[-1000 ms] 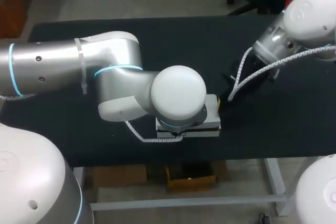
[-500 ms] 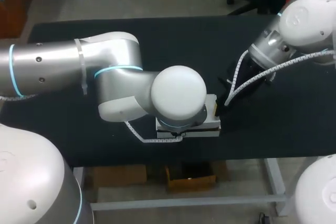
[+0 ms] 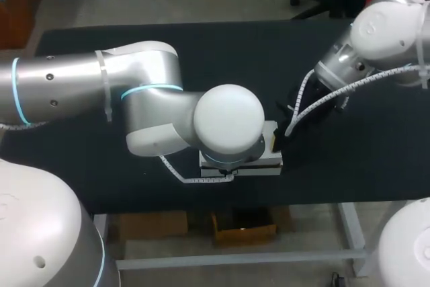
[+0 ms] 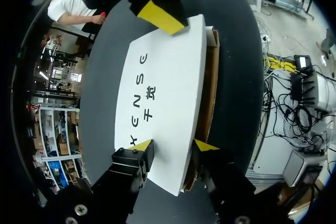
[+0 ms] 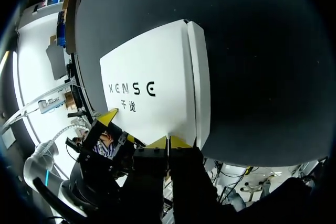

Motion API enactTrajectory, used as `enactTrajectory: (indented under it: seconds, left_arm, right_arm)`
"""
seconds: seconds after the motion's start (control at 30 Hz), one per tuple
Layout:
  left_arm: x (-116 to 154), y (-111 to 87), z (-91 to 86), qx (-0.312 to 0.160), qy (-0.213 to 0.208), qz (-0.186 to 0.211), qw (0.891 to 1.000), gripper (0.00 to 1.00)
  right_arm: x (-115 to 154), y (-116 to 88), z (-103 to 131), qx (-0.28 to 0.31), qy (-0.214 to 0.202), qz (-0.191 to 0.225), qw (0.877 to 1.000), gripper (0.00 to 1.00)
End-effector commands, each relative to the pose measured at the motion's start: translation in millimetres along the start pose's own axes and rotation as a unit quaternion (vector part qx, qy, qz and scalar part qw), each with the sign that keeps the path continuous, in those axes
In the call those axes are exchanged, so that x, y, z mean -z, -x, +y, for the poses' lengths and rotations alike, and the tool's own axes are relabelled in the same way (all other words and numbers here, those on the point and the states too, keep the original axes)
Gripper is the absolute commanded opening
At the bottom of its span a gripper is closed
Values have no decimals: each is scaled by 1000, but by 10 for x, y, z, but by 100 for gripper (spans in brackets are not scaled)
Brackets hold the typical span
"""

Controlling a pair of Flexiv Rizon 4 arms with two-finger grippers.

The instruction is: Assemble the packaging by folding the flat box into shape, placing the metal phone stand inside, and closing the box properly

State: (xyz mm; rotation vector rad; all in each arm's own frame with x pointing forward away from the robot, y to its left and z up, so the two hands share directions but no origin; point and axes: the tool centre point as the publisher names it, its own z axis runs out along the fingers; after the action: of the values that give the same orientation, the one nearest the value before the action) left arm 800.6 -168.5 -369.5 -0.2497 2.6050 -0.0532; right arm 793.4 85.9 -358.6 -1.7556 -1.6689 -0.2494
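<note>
The box point(image 3: 262, 167) lies flat near the front edge of the bench point(image 3: 201, 45), about midway along it, with its printed lid point(image 4: 163, 77) facing up. I judge the lid is not fully down. A strip of brown cardboard point(image 4: 208, 87) shows under its long edge, on the side toward the bench's front edge. The phone stand is not visible, so I cannot tell whether it is inside.

If the 2 claws press unevenly, the light box could swivel or skate toward the front edge. The lid could then spring up or crease instead of tucking in. A hard push at 1 end could also buckle that end.

The box's long axis runs along the bench's front edge, with 1 short end toward each arm.

The left claw point(image 4: 173, 148) is spread open at the left end, with 1 fingertip on the lid and the other beside the brown side. The right claw point(image 5: 168, 141) has its tips pressed together at the right end's edge. I cannot tell whether a thin flap is caught between them.
</note>
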Motion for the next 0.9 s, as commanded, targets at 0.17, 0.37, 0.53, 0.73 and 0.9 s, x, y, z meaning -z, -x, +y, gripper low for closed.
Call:
enactTrajectory:
  seconds: [0.17, 0.37, 0.53, 0.73, 0.9]
  left_arm:
    - [-5, -12, -24, 0, 2, -2, 1000, 47]
    - [-2, -11, -22, 1, 3, -2, 1000, 47]
    - [-5, -12, -17, 3, 3, -2, 1000, 46]
    - [-6, -11, -13, 4, 4, -2, 1000, 47]
    - [-6, -10, -7, 4, 4, -1, 1000, 47]
  right_arm:
    - [-5, -12, 16, 2, -6, 1, 1000, 0]
    - [-9, -31, -16, 6, -4, 1, 1000, 0]
    - [-22, -21, -21, 6, -5, 0, 1000, 0]
    - [-28, 6, -19, 2, -5, 1, 1000, 0]
    - [-30, 26, -23, -1, -5, 2, 1000, 0]
